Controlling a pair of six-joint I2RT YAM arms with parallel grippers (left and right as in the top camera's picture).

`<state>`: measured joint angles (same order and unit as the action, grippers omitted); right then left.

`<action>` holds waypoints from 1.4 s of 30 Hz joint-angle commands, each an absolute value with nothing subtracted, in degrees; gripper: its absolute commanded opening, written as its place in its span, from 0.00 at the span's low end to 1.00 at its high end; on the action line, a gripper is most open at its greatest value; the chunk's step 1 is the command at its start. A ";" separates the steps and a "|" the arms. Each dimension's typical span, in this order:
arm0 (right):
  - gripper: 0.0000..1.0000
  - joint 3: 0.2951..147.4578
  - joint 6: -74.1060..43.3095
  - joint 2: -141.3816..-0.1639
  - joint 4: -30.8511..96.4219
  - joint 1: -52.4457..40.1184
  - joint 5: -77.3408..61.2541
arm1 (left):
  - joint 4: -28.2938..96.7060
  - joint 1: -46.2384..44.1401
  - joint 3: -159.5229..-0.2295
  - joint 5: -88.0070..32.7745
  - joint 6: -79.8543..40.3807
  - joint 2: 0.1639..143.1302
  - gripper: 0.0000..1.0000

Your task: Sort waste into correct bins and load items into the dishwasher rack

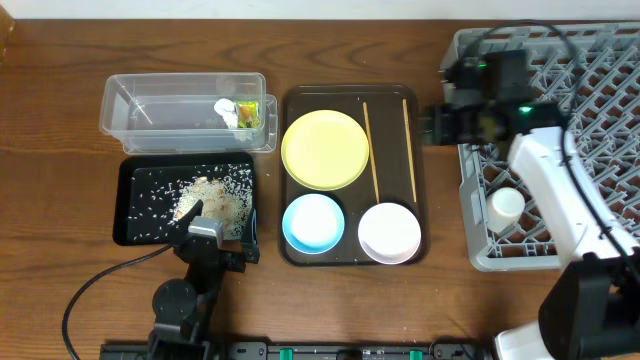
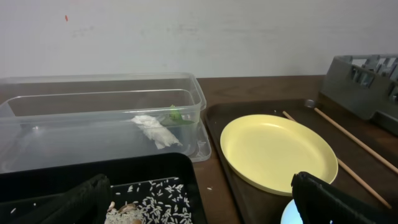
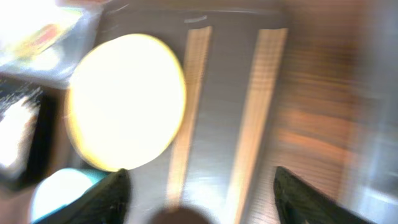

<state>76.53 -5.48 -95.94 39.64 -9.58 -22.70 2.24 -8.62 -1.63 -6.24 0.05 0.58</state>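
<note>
L tool (image 2: 200, 186) – black fingers (image 2: 81, 202) spread wide, cut off at the frame's bottom edge – hangs over the black tray (image 2: 50, 180) w/ rice (image 2: 155, 202). Wrapper (image 2: 176, 114) lies in the clear tub (image 2: 93, 87), beside a white scrap (image 2: 154, 129). R wrist view is badly blurred: R tool (image 3: 200, 177) is apart, empty, above chopsticks (image 3: 255, 112) beside the yellow plate (image 3: 124, 99). Cup (image 1: 506, 206) sits in the rack (image 1: 600, 90).

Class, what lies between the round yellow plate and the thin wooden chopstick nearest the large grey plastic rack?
The second thin wooden chopstick, lying on the dark brown tray; the overhead view shows it.
</note>
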 commanded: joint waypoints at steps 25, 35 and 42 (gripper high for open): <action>0.40 76.55 -16.53 -121.23 16.84 -22.79 -2.46 | 3.33 -8.16 -0.23 -7.07 0.60 0.23 0.95; 0.45 76.62 -15.33 -121.69 21.41 -22.55 -4.34 | 3.33 -8.16 -0.23 -7.07 0.60 0.23 0.95; 0.63 76.97 -10.66 -116.49 21.52 -22.00 -15.09 | 3.33 -8.16 -0.23 -7.07 0.60 0.23 0.95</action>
